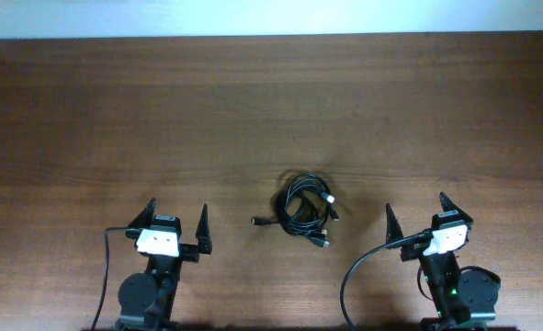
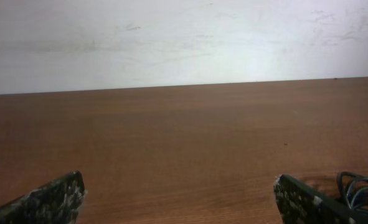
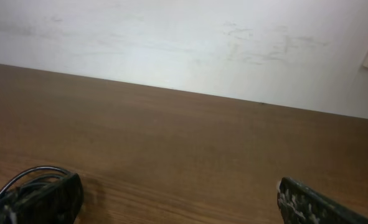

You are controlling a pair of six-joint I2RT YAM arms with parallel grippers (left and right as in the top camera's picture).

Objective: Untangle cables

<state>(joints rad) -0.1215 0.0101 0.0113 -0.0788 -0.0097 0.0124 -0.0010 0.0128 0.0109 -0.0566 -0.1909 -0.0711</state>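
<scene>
Between the left claw point(image 1: 178, 205) and the right claw point(image 1: 415, 202), the cables point(image 1: 305, 208) lie on the tabletop point(image 1: 253, 101) — thin black cords coiled into one loose, overlapping bundle. Small plug ends protrude from the coil: one points toward the left claw, others toward the right claw. Both claws stand wide open and empty — neither touches the bundle.
</scene>
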